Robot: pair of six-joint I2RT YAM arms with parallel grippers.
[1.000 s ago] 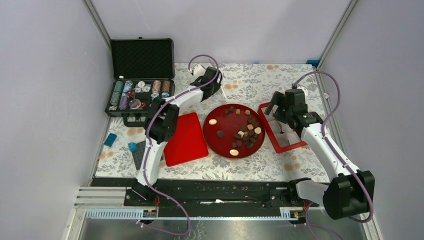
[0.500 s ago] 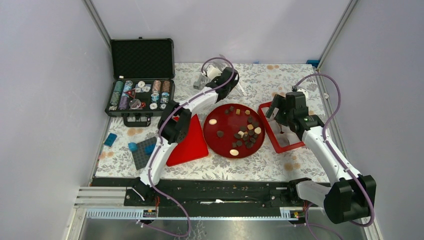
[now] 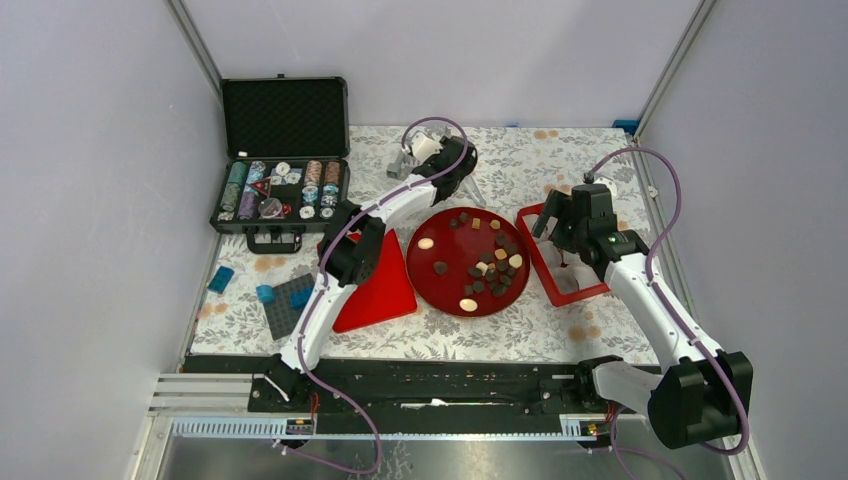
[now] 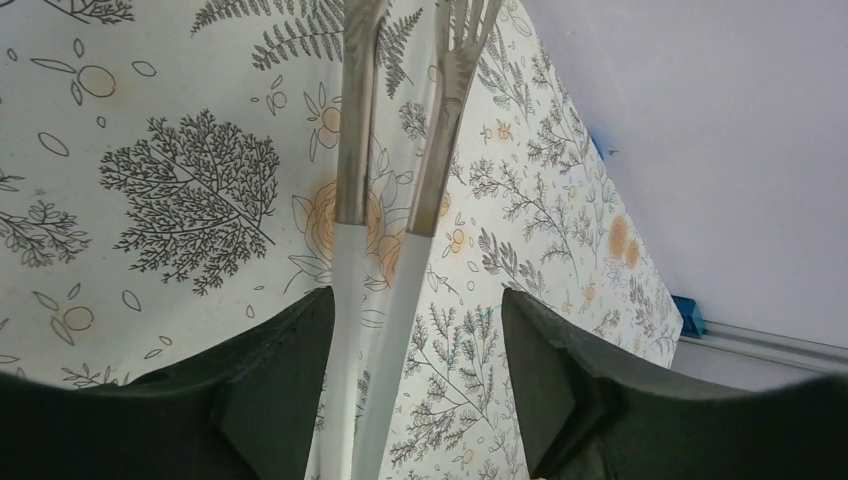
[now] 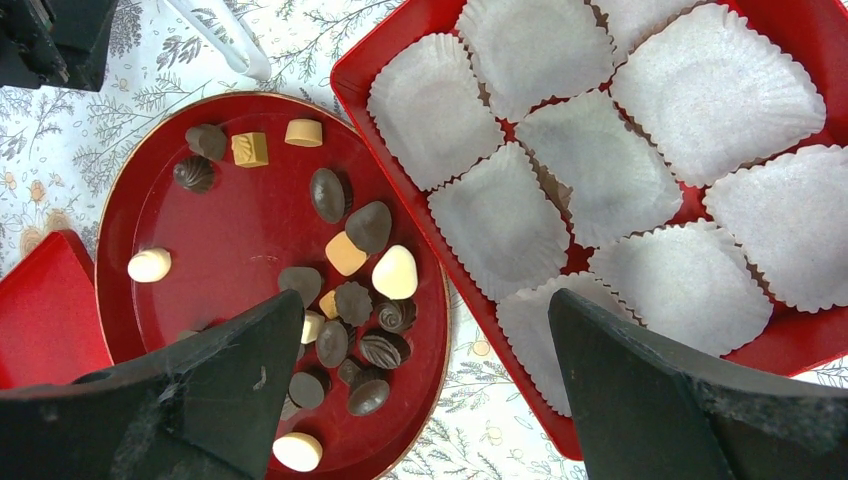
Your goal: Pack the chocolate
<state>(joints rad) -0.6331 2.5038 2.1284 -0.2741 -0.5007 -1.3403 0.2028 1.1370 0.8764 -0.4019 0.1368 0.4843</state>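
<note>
On plate (image 5: pixel 235 235): choc (image 5: pixel 350 300) left of open R gripper (image 5: pixel 425 300) | L gripper (image 4: pixel 415 300) open round tongs (image 4: pixel 355 150)

Top camera overlooks table (image 3: pixel 560 340); right wrist closely shares the chocolate (image 5: pixel 368 226).

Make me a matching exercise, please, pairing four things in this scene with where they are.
Things:
1. chocolate
2. paper cups
3. tongs
4. chips

Places:
A. in the black case
B. between the left fingers
C. on the red plate
D. in the red box

Pairs: 1-C, 2-D, 3-B, 4-A
</note>
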